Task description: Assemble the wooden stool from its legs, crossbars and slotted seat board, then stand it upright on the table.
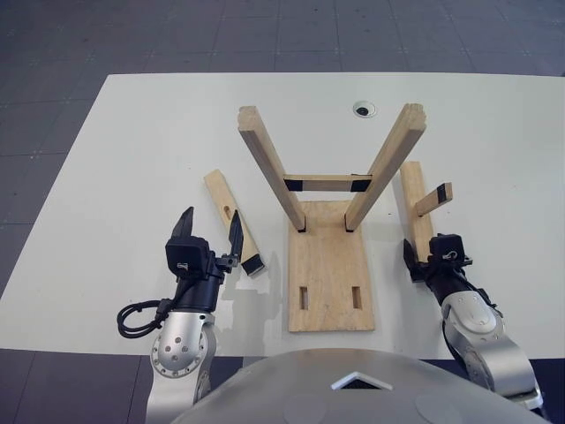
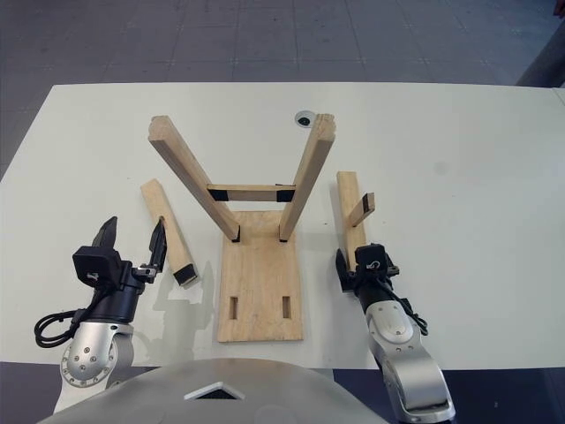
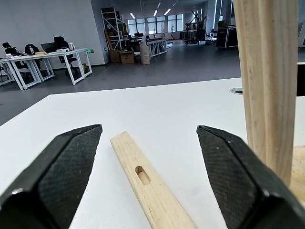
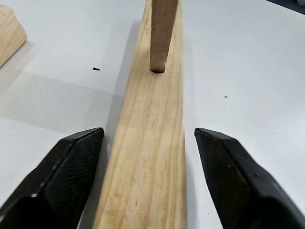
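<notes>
The slotted seat board lies flat at the table's middle. Two legs stand in its far slots, leaning apart, joined by a crossbar. Its two near slots are bare. A loose leg with a hole lies left of the board. My left gripper is open above the table, pointing forward, with that leg ahead of and below its fingertips. Right of the board lies another leg with a short crossbar stuck in it. My right gripper is open, straddling its near end.
A round grommet hole sits at the far middle of the white table. A black cable loop hangs by my left arm near the front edge. Wide bare tabletop lies to the far left and far right.
</notes>
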Available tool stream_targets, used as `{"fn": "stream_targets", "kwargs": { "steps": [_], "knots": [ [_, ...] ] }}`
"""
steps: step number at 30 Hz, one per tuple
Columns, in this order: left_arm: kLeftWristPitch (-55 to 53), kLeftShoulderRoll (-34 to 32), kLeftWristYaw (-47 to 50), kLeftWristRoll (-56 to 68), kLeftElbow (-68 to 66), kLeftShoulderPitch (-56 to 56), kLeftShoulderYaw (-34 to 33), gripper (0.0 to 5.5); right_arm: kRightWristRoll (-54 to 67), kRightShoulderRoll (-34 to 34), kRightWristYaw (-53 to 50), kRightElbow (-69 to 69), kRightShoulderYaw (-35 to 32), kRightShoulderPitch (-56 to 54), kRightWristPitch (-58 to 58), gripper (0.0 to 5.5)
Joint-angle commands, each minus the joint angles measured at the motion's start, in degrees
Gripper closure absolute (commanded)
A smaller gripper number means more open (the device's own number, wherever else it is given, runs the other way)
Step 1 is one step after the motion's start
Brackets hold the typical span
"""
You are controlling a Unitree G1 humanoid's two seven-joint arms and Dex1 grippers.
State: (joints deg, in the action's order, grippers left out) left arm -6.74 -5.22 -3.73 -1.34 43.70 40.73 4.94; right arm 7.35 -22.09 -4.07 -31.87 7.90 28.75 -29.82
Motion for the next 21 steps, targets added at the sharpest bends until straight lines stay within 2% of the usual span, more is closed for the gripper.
{"fn": "stream_targets", "kwargs": {
  "steps": [1, 5, 9, 15, 17, 21],
  "knots": [
    [-0.13, 0.17, 0.19, 0.09, 1.05, 0.36, 0.15, 1.81, -1.56, 0.66, 1.09, 1.44, -0.77, 1.81, -2.65, 2.76],
    [-0.21, 0.25, 0.11, 0.24, 1.31, 0.43, -0.04, 1.81, -2.70, 1.02, 2.16, 1.73, -1.56, 2.47, -2.70, 3.38],
    [-0.18, 0.26, 0.05, 0.38, 1.21, 0.44, -0.25, 1.81, -2.63, 1.44, 3.17, 1.28, -4.47, 2.06, -2.54, 3.41],
    [-0.28, -0.58, -1.34, 1.98, -0.42, -0.22, -1.18, 1.81, 2.79, 2.36, 6.93, -0.82, -15.87, -2.79, 1.85, 3.41],
    [-2.36, -2.14, -5.28, 9.00, -0.83, -2.16, -3.80, 1.81, 9.58, 2.44, 10.27, -3.50, -22.39, -5.77, 3.98, 3.42],
    [-6.35, -13.55, -23.88, 31.65, 0.47, -3.42, -12.03, 1.81, 31.27, 2.18, 16.79, -10.25, -33.18, -11.07, 5.09, 3.42]
  ]
}}
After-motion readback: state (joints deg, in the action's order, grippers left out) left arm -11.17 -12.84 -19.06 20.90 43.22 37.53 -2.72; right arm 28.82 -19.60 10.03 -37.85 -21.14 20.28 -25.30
